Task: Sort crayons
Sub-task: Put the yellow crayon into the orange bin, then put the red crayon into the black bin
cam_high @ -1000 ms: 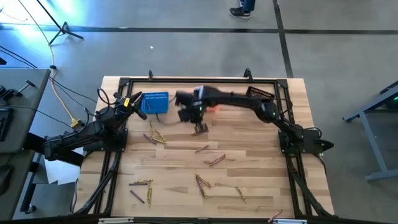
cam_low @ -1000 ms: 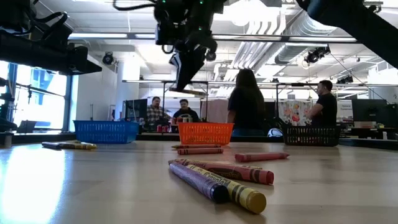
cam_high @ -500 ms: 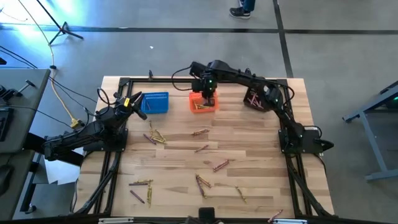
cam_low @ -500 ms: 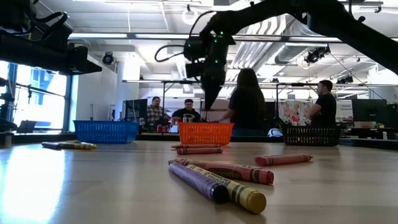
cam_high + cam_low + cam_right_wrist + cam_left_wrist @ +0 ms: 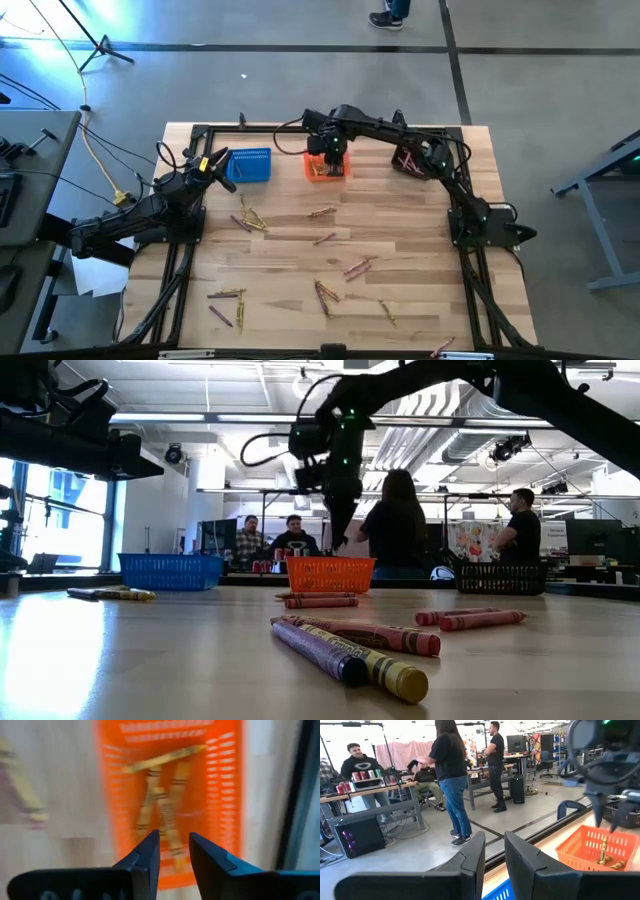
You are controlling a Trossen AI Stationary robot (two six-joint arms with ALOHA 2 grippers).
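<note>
My right gripper point(image 5: 333, 152) hangs just above the orange mesh basket point(image 5: 326, 167) at the table's far middle, fingers pointing down. In its wrist view point(image 5: 174, 845) the fingers stand a little apart with nothing between them. A few yellow-gold crayons point(image 5: 160, 805) lie on the basket's floor. Several more crayons lie flat on the table, at the left point(image 5: 250, 220), the middle point(image 5: 357, 266) and the near side point(image 5: 325, 295). My left gripper point(image 5: 222, 168) waits part open beside the blue basket point(image 5: 250, 165).
A black mesh basket point(image 5: 410, 160) stands at the far right, under my right arm. A dark frame point(image 5: 300, 128) runs along the table's far edge. People stand and sit in the room beyond the table point(image 5: 395, 520). Bare wood lies between the scattered crayons.
My right gripper has gone from higher up over the table's middle toward the far edge. It has stayed over the orange basket for the last half second.
</note>
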